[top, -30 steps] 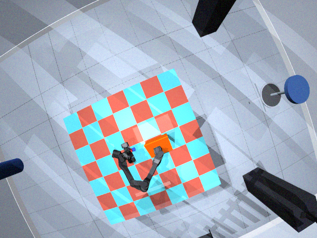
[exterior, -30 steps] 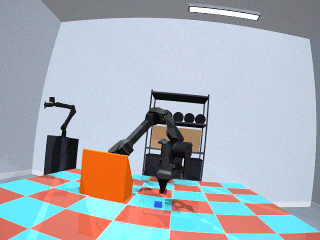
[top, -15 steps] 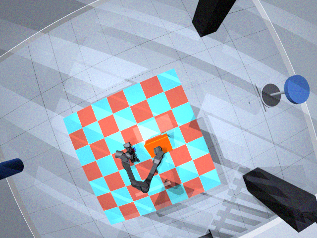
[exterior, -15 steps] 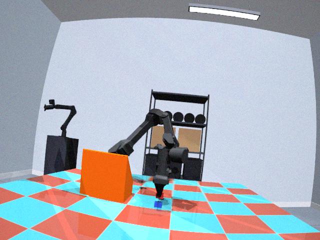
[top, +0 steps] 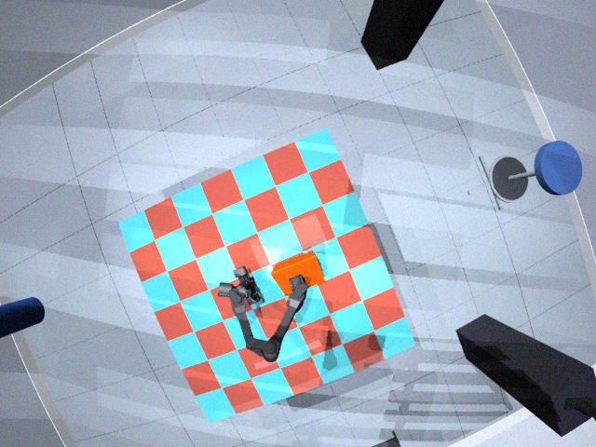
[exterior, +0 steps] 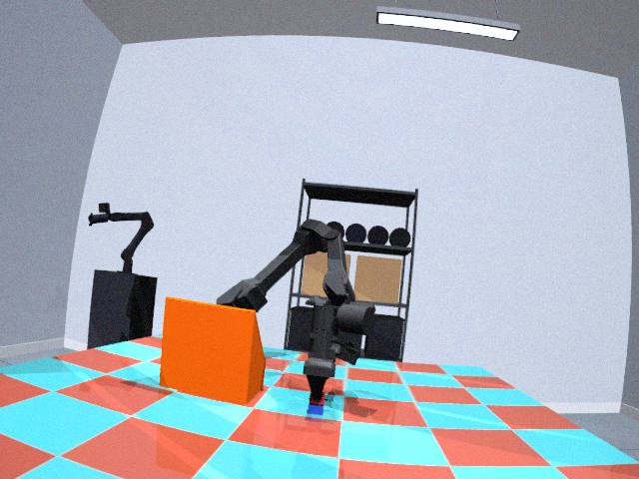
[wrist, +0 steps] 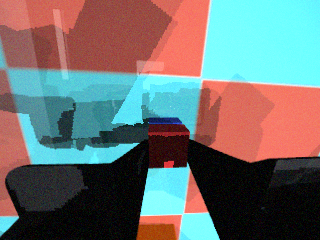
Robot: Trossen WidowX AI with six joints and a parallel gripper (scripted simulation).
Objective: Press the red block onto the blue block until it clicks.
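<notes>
the checkered worktop (top: 279, 192) (exterior: 391, 440) (wrist: 260, 40) spreads beneath everything. on it stands the orange block (top: 301, 269) (exterior: 209, 350) (wrist: 156, 232), with the black arm (top: 245, 331) (exterior: 281, 265) reaching past it. the claw (top: 257, 299) (exterior: 316, 395) (wrist: 166, 144) points down, clamped on the red block (exterior: 317, 402) (wrist: 168, 147). the small blue block (exterior: 315, 409) (wrist: 165, 120) sits directly below the red one in the exterior view; whether they touch or have clicked together, i cannot tell.
</notes>
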